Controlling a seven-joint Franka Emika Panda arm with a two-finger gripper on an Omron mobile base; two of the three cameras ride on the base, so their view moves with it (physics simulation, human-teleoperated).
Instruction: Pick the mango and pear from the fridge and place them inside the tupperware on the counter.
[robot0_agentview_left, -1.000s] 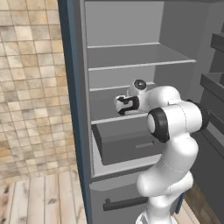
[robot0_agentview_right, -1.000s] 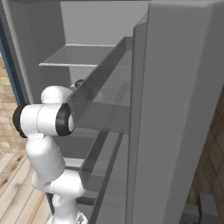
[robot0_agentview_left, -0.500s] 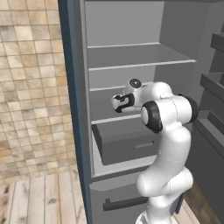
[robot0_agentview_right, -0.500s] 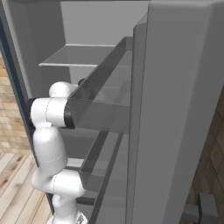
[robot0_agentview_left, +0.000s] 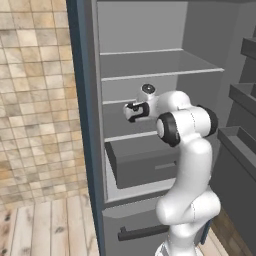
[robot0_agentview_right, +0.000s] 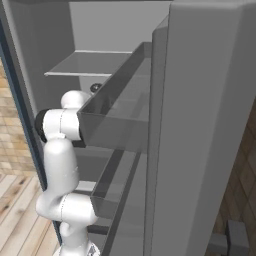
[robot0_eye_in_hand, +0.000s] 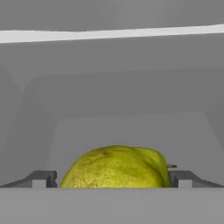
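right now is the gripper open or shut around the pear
Open: in the hand view both fingertips stand apart on either side of the pear.

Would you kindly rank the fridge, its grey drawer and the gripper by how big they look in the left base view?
1. Fridge, by far the largest.
2. Drawer.
3. Gripper, smallest, open and reaching in above the drawer; it does not sit much nearer the camera, so the ranking seems safe.

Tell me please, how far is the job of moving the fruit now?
Done: nothing visible; no fruit is held. In hand: the open gripper is inside the fridge, its fingertips on either side of the pear, not closed on it. Left: grasp the pear, carry it out.
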